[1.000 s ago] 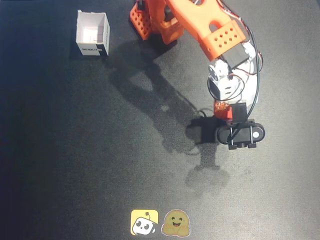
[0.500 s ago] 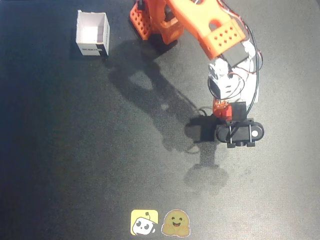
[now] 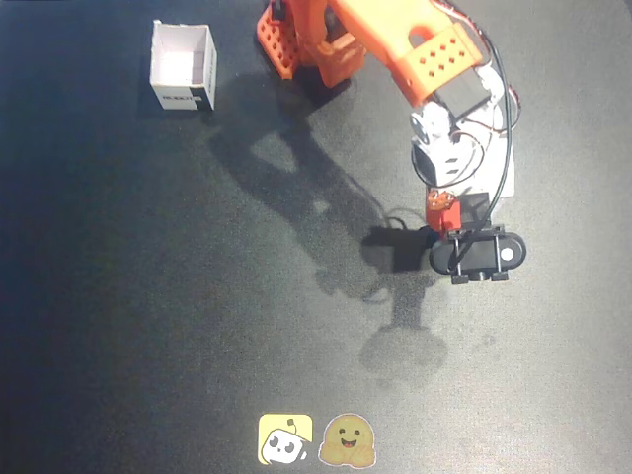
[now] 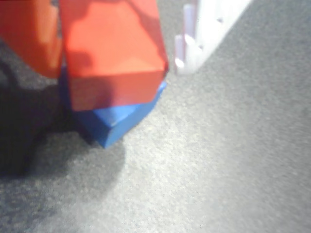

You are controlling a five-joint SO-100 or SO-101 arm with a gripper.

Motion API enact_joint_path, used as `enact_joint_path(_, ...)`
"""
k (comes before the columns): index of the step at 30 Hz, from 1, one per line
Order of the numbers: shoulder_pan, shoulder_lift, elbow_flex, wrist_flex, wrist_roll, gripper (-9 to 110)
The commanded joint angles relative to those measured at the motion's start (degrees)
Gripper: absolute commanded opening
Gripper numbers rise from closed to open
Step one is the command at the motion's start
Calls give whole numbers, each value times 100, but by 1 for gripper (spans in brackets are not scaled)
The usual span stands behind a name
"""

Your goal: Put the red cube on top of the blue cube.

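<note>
In the wrist view the red cube rests on top of the blue cube, turned a little askew, so a blue corner sticks out below. My gripper straddles the red cube. The orange finger lies against the cube's left side. The white finger stands a small gap off its right side, so the jaws look slightly open. In the overhead view the gripper points down at the right of the mat, and the arm and the black camera mount partly hide both cubes.
A white open box stands at the back left of the dark mat. The arm's orange base is at the back centre. Two yellow stickers lie at the front edge.
</note>
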Motion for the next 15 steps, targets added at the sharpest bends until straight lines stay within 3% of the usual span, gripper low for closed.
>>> enact_joint_path(1,-35,369,-44,26,-35,18)
enact_joint_path(15,378,1714,-79,817,-888,15)
